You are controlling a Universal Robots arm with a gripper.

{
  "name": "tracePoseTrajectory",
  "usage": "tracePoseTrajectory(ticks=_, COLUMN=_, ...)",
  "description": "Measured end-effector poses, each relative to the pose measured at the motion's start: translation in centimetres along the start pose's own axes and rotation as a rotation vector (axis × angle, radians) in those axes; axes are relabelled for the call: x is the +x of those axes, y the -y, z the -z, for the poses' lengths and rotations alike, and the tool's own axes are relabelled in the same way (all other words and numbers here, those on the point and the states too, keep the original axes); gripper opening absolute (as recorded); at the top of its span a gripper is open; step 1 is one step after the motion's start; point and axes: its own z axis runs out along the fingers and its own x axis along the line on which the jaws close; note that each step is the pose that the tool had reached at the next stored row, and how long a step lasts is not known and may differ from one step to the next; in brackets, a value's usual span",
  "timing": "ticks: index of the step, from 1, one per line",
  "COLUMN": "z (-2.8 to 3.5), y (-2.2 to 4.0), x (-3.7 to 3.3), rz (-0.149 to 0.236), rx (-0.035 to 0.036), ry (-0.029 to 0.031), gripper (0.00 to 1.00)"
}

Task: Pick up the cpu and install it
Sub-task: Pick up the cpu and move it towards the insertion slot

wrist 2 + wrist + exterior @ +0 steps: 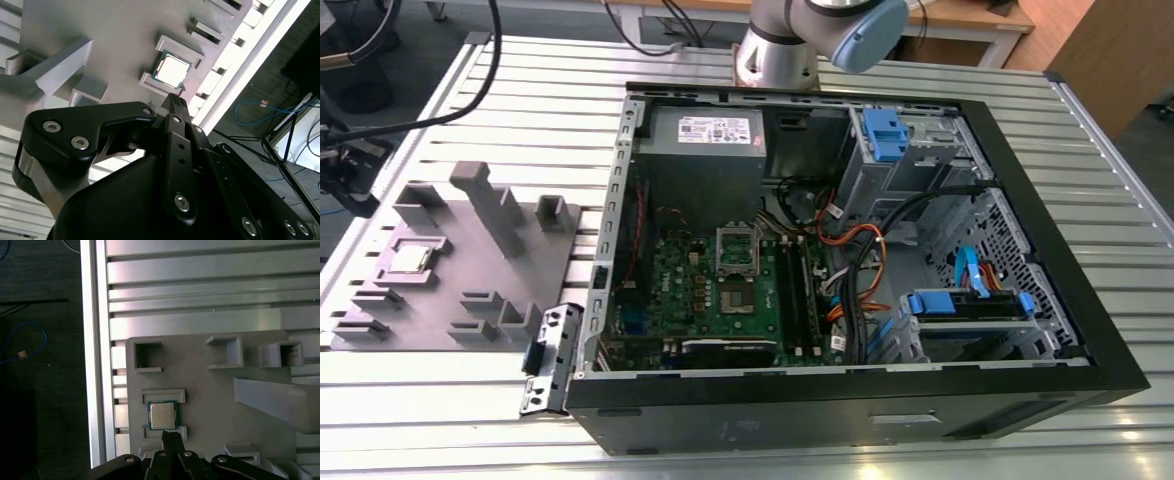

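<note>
Grey moulded tray (pixel 210 405) on slatted metal table (pixel 200 290): holds the cpu (pixel 162 415) flat in a pocket with low walls on two sides, near the tray's edge. Gripper (pixel 171 438) over it, not touching, jaws seemingly pressed together. Computer case (pixel 854 420) close beside the tray, narrow gap between.

The arm (pixel 781 55) is silvery grey with a pale blue joint cap (pixel 870 32); the black pincer (pixel 172 102) carries silver screws (pixel 80 143).
</note>
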Motion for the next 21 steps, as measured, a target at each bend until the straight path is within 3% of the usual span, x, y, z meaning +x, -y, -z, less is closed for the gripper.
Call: tracePoseTrajectory(ticks=21, z=-3.82, y=0.16, x=-0.09, rz=0.0, rx=0.0, ry=0.0, gripper=0.11)
